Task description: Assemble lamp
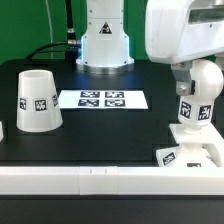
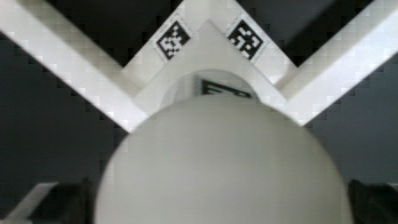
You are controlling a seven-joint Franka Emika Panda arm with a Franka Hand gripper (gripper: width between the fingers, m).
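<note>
Gripper: you are seeing it hanging over the bulb at the exterior view's right, under the arm. The bulb is standing upright over the base, which is sitting just behind the white rail.

In the wrist view the bulb's round head is filling the middle. Dark fingers are showing dimly on either side of it. They are standing wide open.

The shade is resting wide end down at the exterior view's left, well apart from the bulb. The marker board is lying between the shade and the bulb.
</note>
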